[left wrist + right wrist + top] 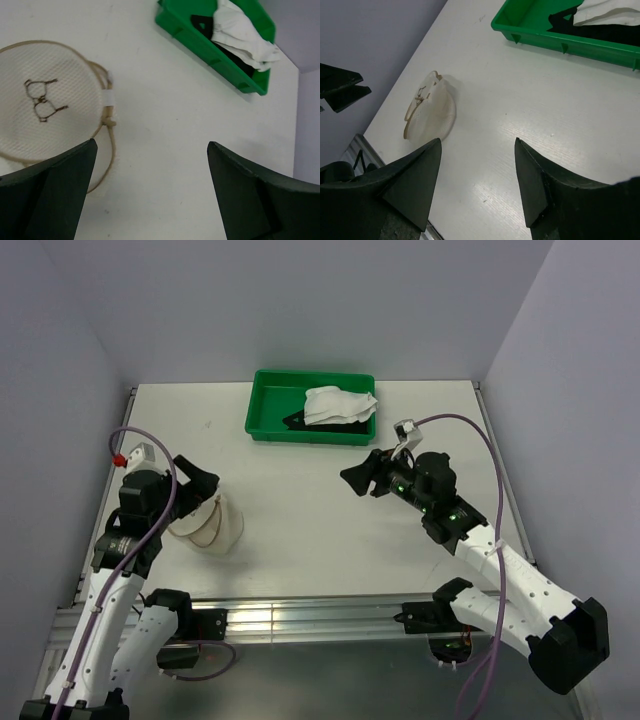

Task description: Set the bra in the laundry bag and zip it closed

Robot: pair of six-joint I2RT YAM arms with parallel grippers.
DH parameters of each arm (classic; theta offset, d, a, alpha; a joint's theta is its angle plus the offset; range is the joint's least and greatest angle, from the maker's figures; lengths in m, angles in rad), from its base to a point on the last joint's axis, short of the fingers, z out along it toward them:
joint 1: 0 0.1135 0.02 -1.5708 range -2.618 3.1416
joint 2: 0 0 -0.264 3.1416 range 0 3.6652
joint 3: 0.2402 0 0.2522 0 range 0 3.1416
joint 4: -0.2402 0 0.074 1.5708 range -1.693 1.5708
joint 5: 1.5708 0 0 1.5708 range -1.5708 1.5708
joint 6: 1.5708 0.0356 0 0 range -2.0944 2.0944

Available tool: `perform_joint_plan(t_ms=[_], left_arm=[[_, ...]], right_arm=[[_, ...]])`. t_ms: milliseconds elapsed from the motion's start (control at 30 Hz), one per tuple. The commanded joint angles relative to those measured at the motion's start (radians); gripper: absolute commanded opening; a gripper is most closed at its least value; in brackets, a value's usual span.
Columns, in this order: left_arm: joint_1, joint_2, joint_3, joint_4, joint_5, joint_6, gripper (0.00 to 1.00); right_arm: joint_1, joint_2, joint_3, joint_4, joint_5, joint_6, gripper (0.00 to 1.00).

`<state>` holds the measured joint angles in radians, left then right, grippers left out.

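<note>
The black bra (297,420) lies in the green tray (262,412) at the back, mostly covered by a white cloth (340,405). It also shows in the left wrist view (202,24) and the right wrist view (600,32). The white mesh laundry bag (212,525) sits on the table at the front left, with its round top (45,110) and tan zip rim showing; it is also in the right wrist view (432,112). My left gripper (208,480) is open and empty just above the bag (151,145). My right gripper (352,478) is open and empty over mid-table (477,141).
The green tray (190,37) stands near the back wall, and its front wall shows in the right wrist view (545,40). A metal rail (300,615) runs along the table's near edge. Walls close in left, right and behind.
</note>
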<state>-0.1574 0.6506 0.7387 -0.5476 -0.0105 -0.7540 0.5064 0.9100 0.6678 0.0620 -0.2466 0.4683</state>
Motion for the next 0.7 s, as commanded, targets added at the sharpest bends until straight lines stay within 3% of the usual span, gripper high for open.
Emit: perform_joint_plan(t_ms=[0, 167, 333, 500, 667], left_arm=[[0.004, 0.003, 0.060, -0.112, -0.147, -0.077, 0.99], [0.004, 0.044, 0.056, -0.230, -0.304, -0.183, 0.99], [0.028, 0.021, -0.048, -0.151, -0.352, -0.254, 0.99], [0.111, 0.137, -0.145, 0.003, -0.226, -0.220, 0.98], [0.110, 0.302, -0.203, 0.168, -0.062, -0.188, 0.96]], right_arm=[[0.007, -0.026, 0.046, -0.001, 0.029, -0.028, 0.68], [0.012, -0.020, 0.050, -0.010, 0.007, -0.033, 0.67], [0.037, 0.004, 0.062, -0.025, 0.007, -0.042, 0.67], [0.067, 0.043, 0.073, -0.034, 0.026, -0.057, 0.65], [0.103, 0.084, 0.082, -0.030, 0.038, -0.065, 0.62]])
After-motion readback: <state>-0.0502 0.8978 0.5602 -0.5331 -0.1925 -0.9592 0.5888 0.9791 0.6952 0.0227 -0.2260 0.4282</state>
